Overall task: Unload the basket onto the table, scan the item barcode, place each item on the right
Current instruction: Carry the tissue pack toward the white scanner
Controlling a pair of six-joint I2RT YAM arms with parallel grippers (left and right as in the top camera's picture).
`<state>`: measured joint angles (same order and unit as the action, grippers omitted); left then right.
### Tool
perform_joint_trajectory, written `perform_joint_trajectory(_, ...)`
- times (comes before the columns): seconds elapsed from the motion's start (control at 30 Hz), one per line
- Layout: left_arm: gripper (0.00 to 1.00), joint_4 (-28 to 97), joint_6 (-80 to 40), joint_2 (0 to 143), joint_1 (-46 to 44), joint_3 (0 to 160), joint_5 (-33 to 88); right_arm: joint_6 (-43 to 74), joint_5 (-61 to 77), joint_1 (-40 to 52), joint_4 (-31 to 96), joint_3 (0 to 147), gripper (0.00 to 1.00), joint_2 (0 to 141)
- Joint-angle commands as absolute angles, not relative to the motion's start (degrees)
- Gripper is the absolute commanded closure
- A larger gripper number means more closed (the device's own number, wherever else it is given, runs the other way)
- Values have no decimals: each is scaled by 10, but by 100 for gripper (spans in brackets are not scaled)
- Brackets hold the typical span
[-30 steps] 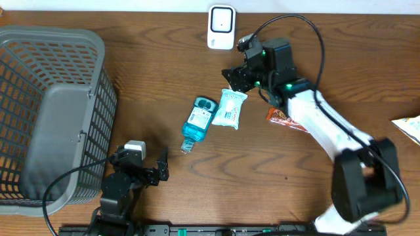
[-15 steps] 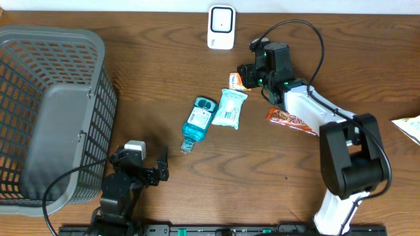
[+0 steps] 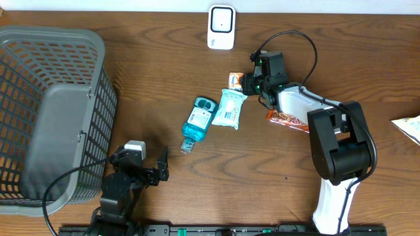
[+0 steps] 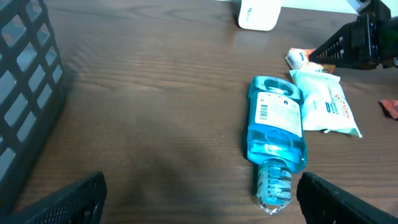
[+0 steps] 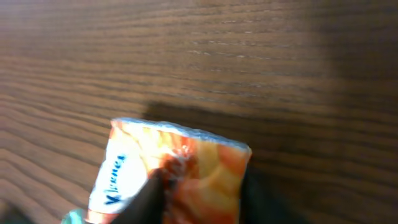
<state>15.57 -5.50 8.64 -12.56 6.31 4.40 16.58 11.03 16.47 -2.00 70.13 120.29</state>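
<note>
Wooden counter (image 3: 131, 65); right gripper (image 3: 249, 80) pinching orange packet (image 5: 180, 162); left gripper (image 4: 199, 186) released, spread wide, near blue bottle (image 4: 275, 124).

Small orange-and-white packet (image 3: 235, 80), upper middle of the overhead frame, on the bench. Up close it fills the lower centre of my right wrist view (image 5: 177, 180): white panel with blue lettering on its left, orange print on its right, crimped pale edge on top. My right tool (image 3: 245, 81) sits at its right end, fingers (image 5: 144, 200) flanking it. The white scanner (image 3: 221, 27) stands top centre, apart from it.
</note>
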Motion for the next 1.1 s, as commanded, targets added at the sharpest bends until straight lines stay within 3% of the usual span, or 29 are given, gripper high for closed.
perform_joint_trajectory(0.0,2,159,-45,88,-127,50,51,167,112,165,-21,698,99,1229)
perform_joint_trajectory(0.3,2,159,-45,88,-127,50,51,167,366,153,-102,700,99,1187)
perform_joint_trajectory(0.47,2,159,-45,88,-127,50,51,167,376,152,-114,700,99,1127)
perform_joint_trajectory(0.8,2,159,-45,88,-127,50,51,119,156,176,-223,700,99,1107)
perform_joint_trajectory(1.07,2,159,-45,88,-127,50,51,100,25,192,-461,700,99,1175)
